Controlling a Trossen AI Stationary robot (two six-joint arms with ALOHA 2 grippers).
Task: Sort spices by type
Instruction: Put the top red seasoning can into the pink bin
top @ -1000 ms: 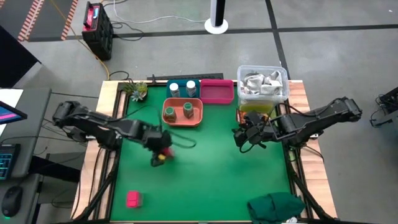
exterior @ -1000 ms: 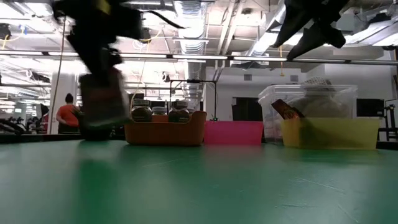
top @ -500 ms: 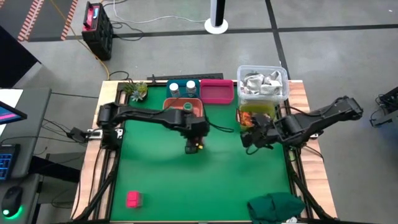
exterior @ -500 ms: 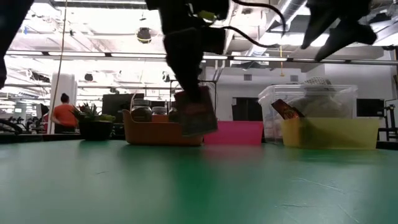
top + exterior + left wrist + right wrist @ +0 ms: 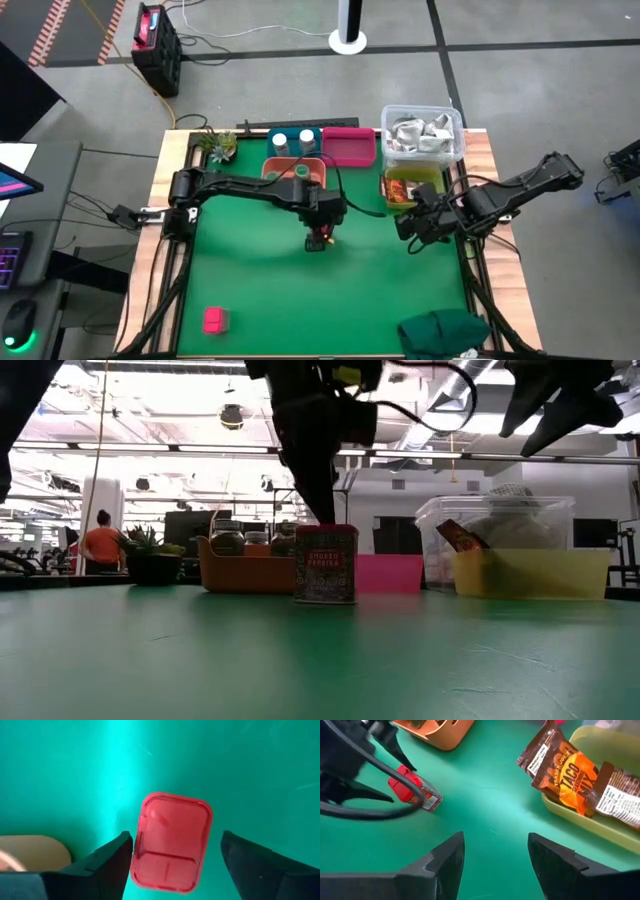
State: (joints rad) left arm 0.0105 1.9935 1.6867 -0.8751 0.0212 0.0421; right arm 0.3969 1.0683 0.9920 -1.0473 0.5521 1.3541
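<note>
High view: the left gripper (image 5: 320, 238) hangs over the middle of the green worktop (image 5: 270, 290), straight above a red tin (image 5: 318, 240). A second pink block (image 5: 214, 320) lies near the front-left corner. Along the back edge stand a teal tray with two white-capped jars (image 5: 292, 141), a pink bin (image 5: 348, 147), an orange tray (image 5: 268, 186) with two green jars (image 5: 301, 173), a clear tub (image 5: 452, 140) and a yellow bin (image 5: 392, 175) with sachets (image 5: 398, 195). The right gripper (image 5: 412, 230) hovers near the right edge, in front of the yellow bin.

Low view: the tin (image 5: 326, 564) stands upright on the worktop, the left gripper just above it.

Left wrist view: the fingers (image 5: 107, 862) are spread wide on either side of the tin's red lid (image 5: 171, 842), not touching it: released.

Right wrist view: the right fingers (image 5: 447, 862) are spread apart and empty over bare worktop; the sachets (image 5: 570, 772) lean out of the yellow bin (image 5: 600, 815).
</note>
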